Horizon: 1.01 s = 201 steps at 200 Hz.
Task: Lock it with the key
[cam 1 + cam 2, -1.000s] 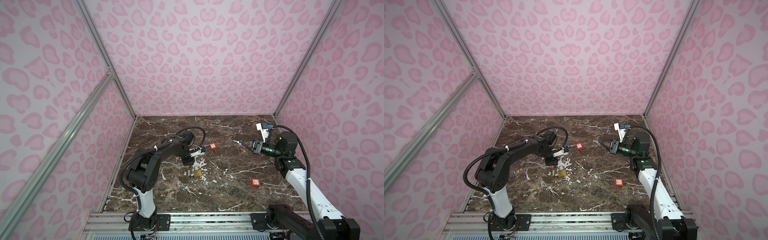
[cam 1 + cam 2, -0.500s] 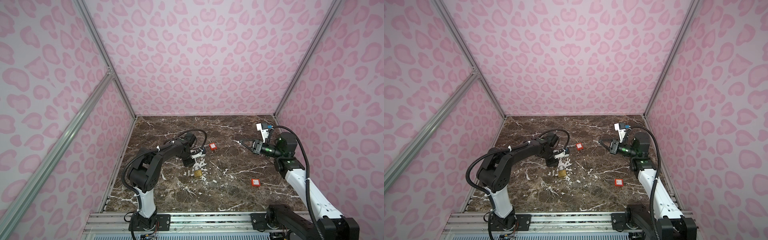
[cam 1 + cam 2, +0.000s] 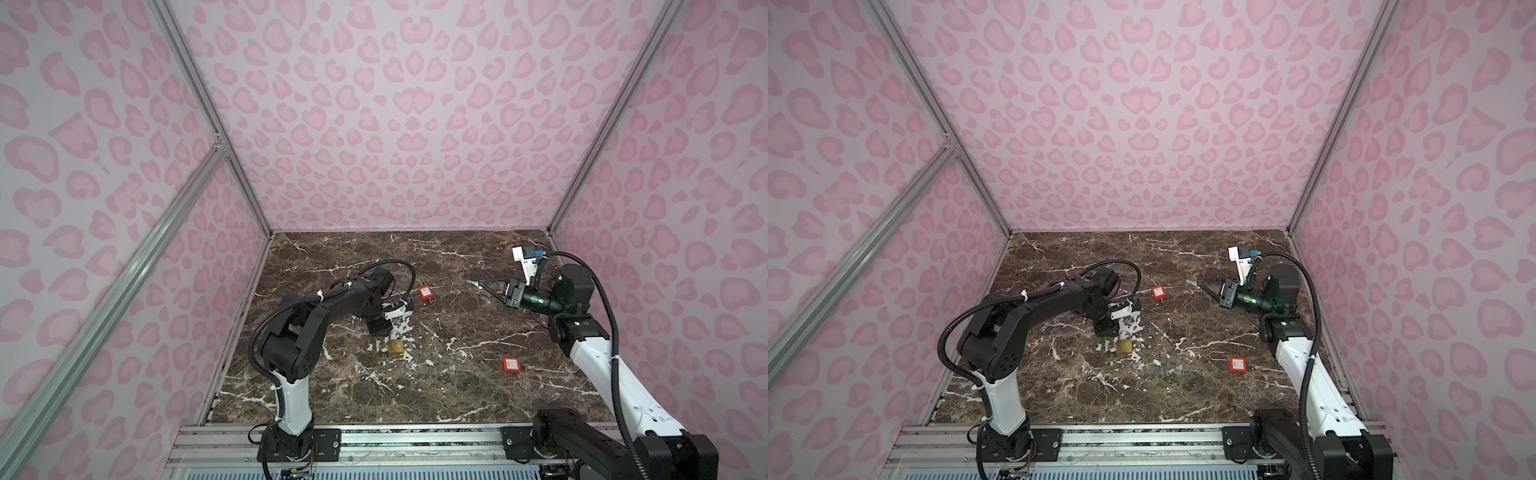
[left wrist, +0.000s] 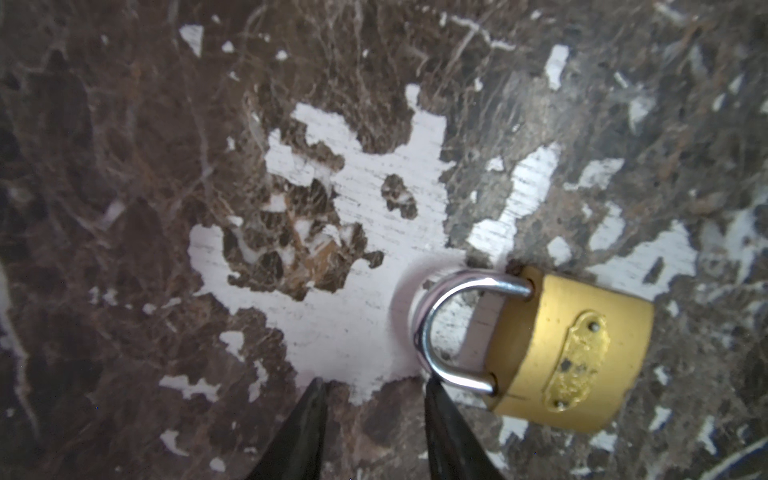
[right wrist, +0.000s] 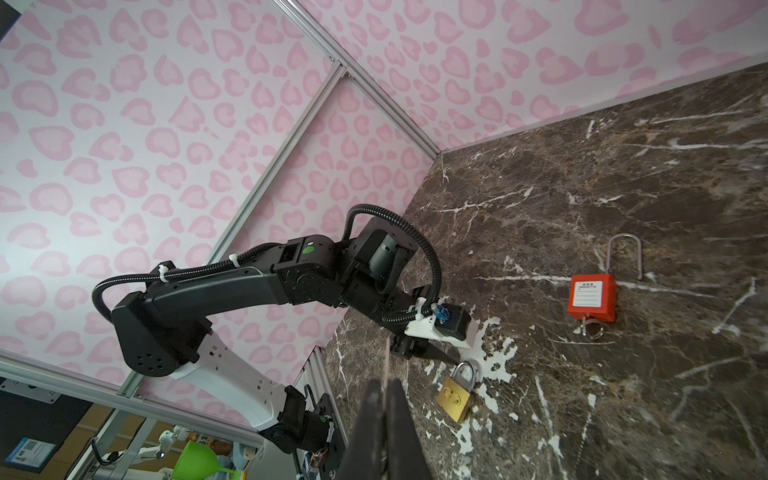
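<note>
**Left gripper reached the padlock; key still waiting**

The left gripper (image 4: pixel 374 382) stood part-spread and empty, its tips low over the counter (image 3: pixel 457 395). One fingertip (image 4: pixel 444 415) touched the bend of the shackle (image 4: pixel 428 328), and the other sat over bare marble. A second before, this gripper had hung slightly higher, already by the padlock (image 3: pixel 396 345); it had since come down. The padlock had not shifted. It lay flat on a worn white patch left of the counter's middle, with its shackle toward the arm. Both shackle legs met the brass body, but whether it was latched could not be told.

The right gripper (image 3: pixel 480 283) had not moved. It hung over the far right of the counter, pressed together on a thin sliver seen edge-on in the right wrist view, probably the key (image 5: pixel 387 357). It was aimed toward the padlock and was well apart from it.

A red lock (image 3: pixel 424 293) lay just beyond the left arm's wrist, and a second red lock (image 3: pixel 511 365) lay near the right arm.

Neither the approach nor the grasp looked finished. The shackle sat beside the jaws rather than between them, so closing there would likely push the padlock aside. The key had yet to reach the keyhole, so the task was at an early stage.
</note>
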Each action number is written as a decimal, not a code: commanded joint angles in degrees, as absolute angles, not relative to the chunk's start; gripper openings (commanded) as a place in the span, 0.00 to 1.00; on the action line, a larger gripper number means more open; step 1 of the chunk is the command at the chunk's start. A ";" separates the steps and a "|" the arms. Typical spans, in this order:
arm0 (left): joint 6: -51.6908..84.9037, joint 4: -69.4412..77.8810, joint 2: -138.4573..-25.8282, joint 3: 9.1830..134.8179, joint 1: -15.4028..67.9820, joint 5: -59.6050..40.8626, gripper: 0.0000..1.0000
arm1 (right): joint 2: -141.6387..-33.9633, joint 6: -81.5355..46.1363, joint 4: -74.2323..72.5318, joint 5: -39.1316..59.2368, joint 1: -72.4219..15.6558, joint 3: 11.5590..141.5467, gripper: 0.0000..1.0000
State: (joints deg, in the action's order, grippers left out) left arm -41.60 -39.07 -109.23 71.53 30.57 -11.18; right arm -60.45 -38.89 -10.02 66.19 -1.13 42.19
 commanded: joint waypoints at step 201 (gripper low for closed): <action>-27.64 -34.49 -113.18 79.05 39.78 -1.03 0.45 | -61.00 -35.70 -6.15 63.63 -0.74 43.23 0.00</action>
State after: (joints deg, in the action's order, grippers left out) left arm -28.58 -34.96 -111.96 78.30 39.09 -2.50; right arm -61.06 -34.98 -4.14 63.24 -0.95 42.96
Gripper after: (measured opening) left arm 0.455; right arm 0.049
